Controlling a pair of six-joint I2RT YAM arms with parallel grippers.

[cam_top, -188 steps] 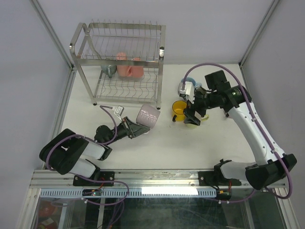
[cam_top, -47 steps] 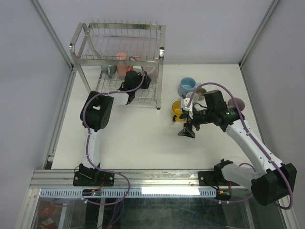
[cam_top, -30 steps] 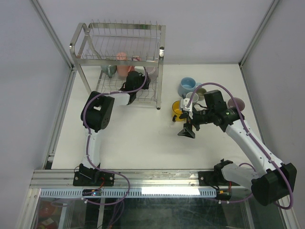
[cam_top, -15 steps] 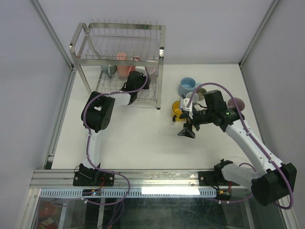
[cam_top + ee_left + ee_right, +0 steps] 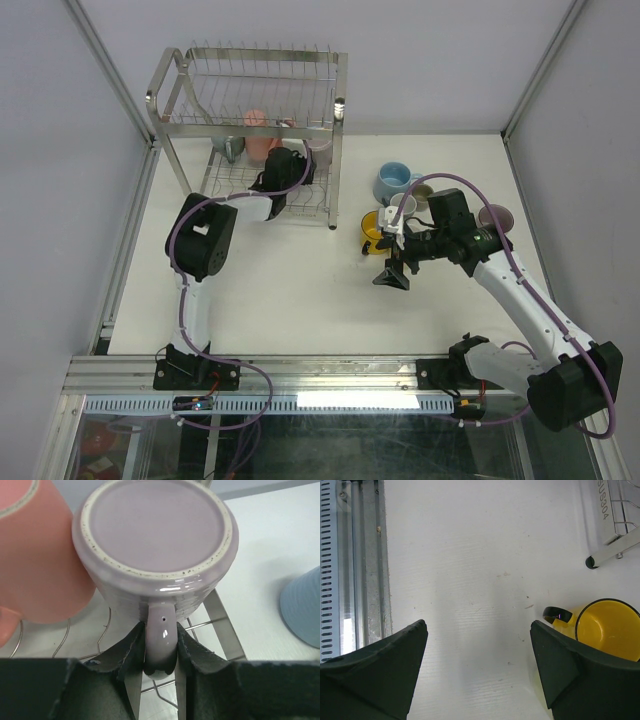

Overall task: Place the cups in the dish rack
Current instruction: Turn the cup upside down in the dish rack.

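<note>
Your left tool (image 5: 160, 652) is clenched on the handle of the lilac mug (image 5: 155, 545). The mug is glossy, and its flat base with a speckled unglazed ring faces the wrist camera. It sits over the dish rack (image 5: 160, 100) wires, just beside a salmon pink mug (image 5: 35, 555). Only the top view places this in the rack's lower tier, at the worktop's (image 5: 300, 290) far left corner. Your right tool (image 5: 477, 630) is released, spread wide above the worktop, with an upright yellow mug (image 5: 607, 630) beside one finger.
</note>
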